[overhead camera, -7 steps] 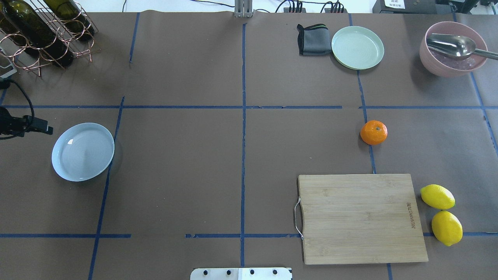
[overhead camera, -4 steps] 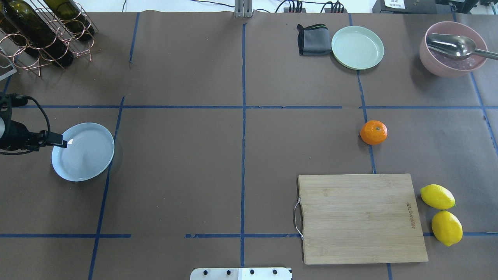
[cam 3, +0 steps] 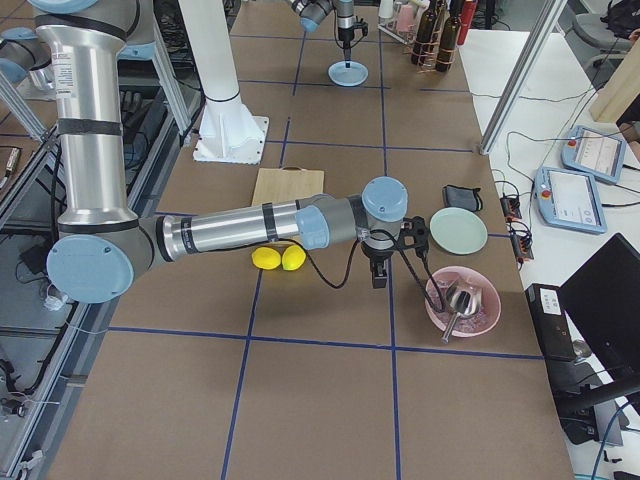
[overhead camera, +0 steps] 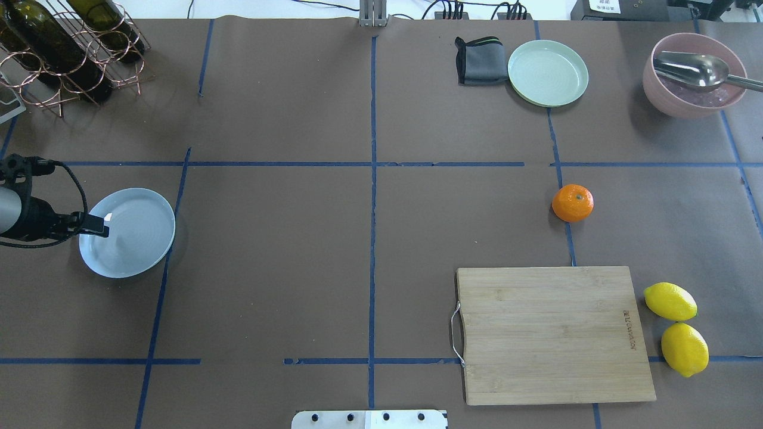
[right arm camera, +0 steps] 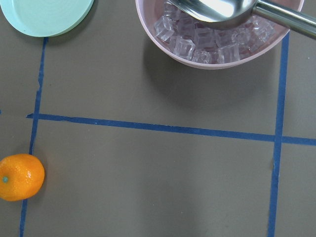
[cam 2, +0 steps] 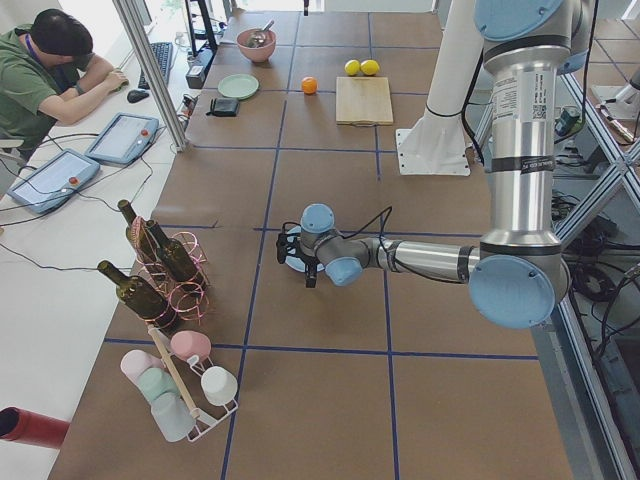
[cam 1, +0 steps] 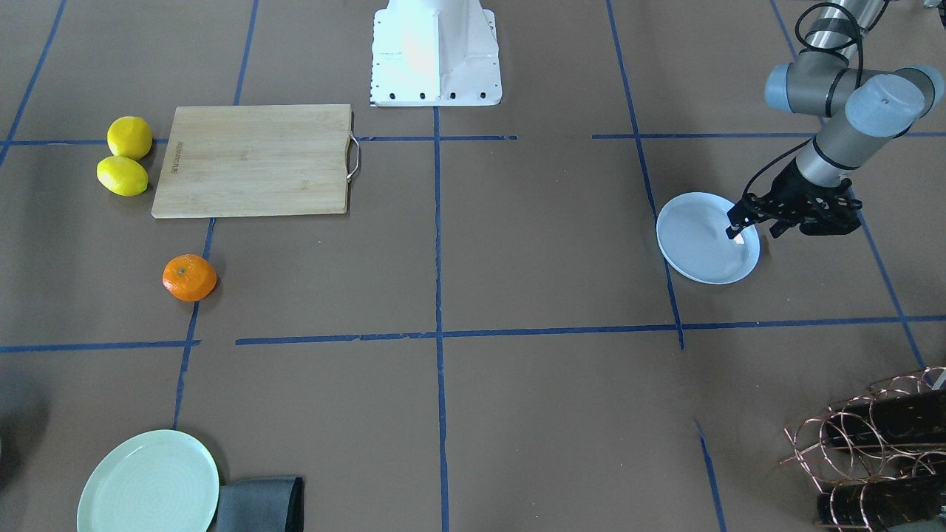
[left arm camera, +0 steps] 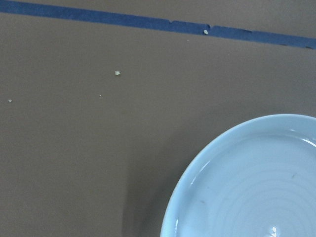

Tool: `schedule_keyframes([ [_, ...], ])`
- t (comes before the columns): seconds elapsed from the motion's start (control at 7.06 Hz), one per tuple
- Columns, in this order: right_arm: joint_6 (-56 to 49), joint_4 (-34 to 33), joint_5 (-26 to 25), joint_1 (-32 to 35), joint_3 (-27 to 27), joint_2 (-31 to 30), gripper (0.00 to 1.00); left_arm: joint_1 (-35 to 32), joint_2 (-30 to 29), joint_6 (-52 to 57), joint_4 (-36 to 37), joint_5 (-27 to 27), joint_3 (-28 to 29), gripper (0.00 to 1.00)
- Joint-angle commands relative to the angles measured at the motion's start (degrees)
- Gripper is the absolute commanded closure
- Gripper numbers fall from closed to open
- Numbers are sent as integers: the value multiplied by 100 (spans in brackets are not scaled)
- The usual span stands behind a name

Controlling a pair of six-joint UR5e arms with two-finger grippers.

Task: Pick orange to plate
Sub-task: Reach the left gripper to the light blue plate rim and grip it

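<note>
- the orange (overhead camera: 572, 203) rests on the table (overhead camera: 268, 268) in the right half, just past the far edge of the cutting board (overhead camera: 551, 333) and apart from it.
- the plate (overhead camera: 137, 238) lies flat near the left edge, well apart from the orange.
- the left arm (cam 2: 420, 262) has its upper part standing upright and its forearm lying about level over the table. the wrist is bent so the left gripper (overhead camera: 98, 226) points down over the plate's left rim.
- whether that gripper touches the plate i cannot tell, but its fingers stand wide open.
- the left wrist view looks straight down on the plate's rim and the table beside it.
- the right arm (cam 3: 230, 232) reaches out low and level. the right gripper (cam 3: 379, 272) hangs straight down above the table, between the orange and the pink bowl (overhead camera: 694, 74) of ice cubes.
- this gripper shows only from the side, and it is wide open.
- two lemons (overhead camera: 670, 301) lie side by side just right of the board.
- a mint-green plate (overhead camera: 548, 72) sits at the far side with a grey cloth (overhead camera: 480, 61) just beside it.
</note>
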Motion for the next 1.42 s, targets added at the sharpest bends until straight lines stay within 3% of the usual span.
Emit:
schedule_keyframes([
  [0.0, 35, -3, 0, -5, 73, 0, 0, 27, 67, 7, 4, 17, 6, 33],
  [0.28, 44, -3, 9, -5, 82, 0, 0, 45, 76, 7, 4, 17, 6, 61],
  [0.57, 35, -3, 0, -5, 82, 0, 0, 45, 76, 15, -5, 17, -64, 99],
  [1.28, 70, -3, 9, -5, 169, 9, 0, -43, 252, 77, 30, -79, -660, 100],
])
